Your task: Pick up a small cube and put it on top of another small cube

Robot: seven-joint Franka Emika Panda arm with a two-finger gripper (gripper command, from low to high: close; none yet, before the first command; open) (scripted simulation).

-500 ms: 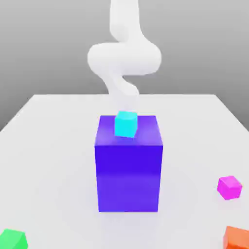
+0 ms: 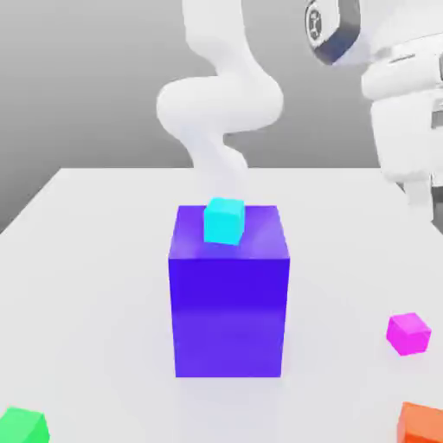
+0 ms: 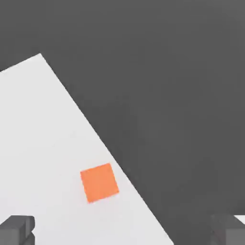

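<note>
The small magenta cube (image 2: 407, 333) rests on the white table (image 2: 86, 260), toward the exterior view's right, apart from everything else. My gripper (image 2: 423, 201) hangs high above it near that view's right border, well clear of the cube. In the hand view the gripper (image 3: 122, 233) stands open with its two dark fingertips (image 3: 16, 229) far apart and nothing between them. An orange cube (image 3: 99, 182) lies on the table below the hand, close to the table's edge.
A big purple-blue block (image 2: 228, 294) stands mid-table with a cyan cube (image 2: 224, 220) on its top. The orange cube (image 2: 423, 423) sits at the front right corner and a green cube (image 2: 22, 426) at the front left.
The hand has swung into the exterior view at the upper right, above the magenta cube. None of the cubes has moved.
</note>
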